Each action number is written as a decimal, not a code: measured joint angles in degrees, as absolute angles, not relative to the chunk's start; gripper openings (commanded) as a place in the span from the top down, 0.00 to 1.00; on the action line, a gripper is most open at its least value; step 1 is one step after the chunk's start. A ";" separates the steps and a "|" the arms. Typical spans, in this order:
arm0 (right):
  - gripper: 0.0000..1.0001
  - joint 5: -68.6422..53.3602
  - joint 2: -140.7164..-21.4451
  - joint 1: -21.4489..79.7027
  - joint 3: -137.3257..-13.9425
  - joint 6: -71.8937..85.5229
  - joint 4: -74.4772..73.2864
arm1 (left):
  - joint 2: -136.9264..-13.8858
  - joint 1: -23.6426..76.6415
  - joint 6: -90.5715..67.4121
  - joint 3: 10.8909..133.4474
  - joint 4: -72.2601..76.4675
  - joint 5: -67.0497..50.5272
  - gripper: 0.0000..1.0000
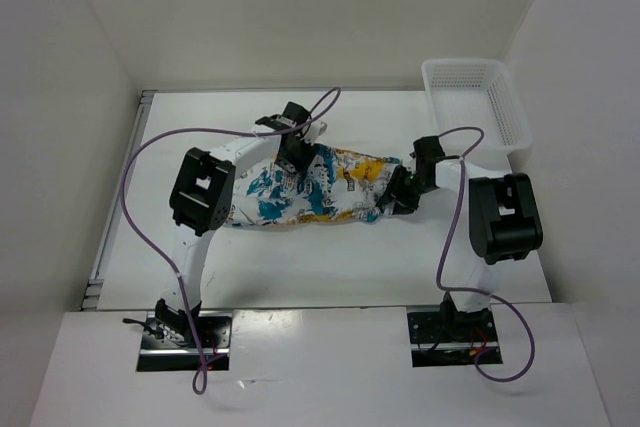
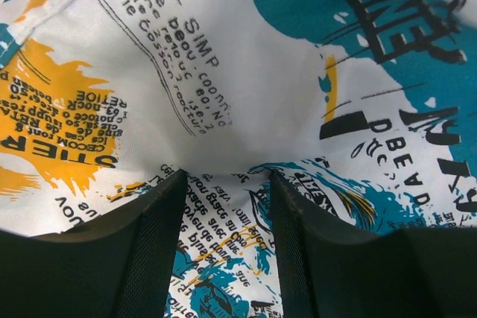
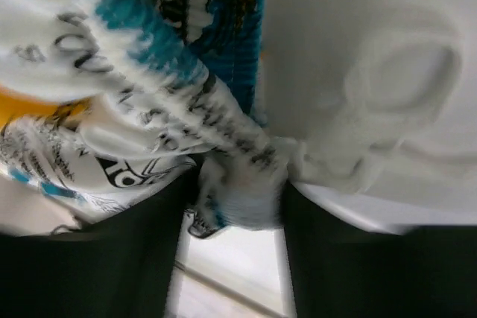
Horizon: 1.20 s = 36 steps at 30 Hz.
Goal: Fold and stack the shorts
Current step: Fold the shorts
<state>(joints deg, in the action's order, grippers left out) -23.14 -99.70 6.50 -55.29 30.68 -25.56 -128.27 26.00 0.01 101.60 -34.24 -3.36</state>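
Slippage worries me: the shorts (image 1: 320, 187) lie spread across the middle of the table (image 1: 300, 262), cloth bunches between the parted jaws of my left gripper (image 2: 227, 176) and right gripper (image 3: 238, 184), yet I cannot tell if either pinches it, so lifting could skew the fold.

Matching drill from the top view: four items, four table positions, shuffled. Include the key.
Items:
1. shorts
2. basket
3. left gripper
4. right gripper

Places:
A. far right corner of the table
B. at the right end of the printed cloth
C. mid-table, stretched sideways between the arms
D. on the far edge of the printed cloth, left of its middle

Pairs: 1-C, 2-A, 3-D, 4-B
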 measured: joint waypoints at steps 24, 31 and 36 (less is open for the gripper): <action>1.00 -12.99 -90.98 2.72 -74.22 2.83 -31.44 | -126.15 27.16 -0.10 105.30 -38.68 -4.43 0.25; 1.00 -9.02 -85.01 2.09 -74.30 -5.48 -32.91 | -113.62 26.65 -0.21 99.35 -38.52 -5.26 0.25; 1.00 -6.28 -84.95 2.09 -75.35 -10.37 -34.15 | -117.36 25.82 -0.21 97.49 -38.35 -7.97 0.25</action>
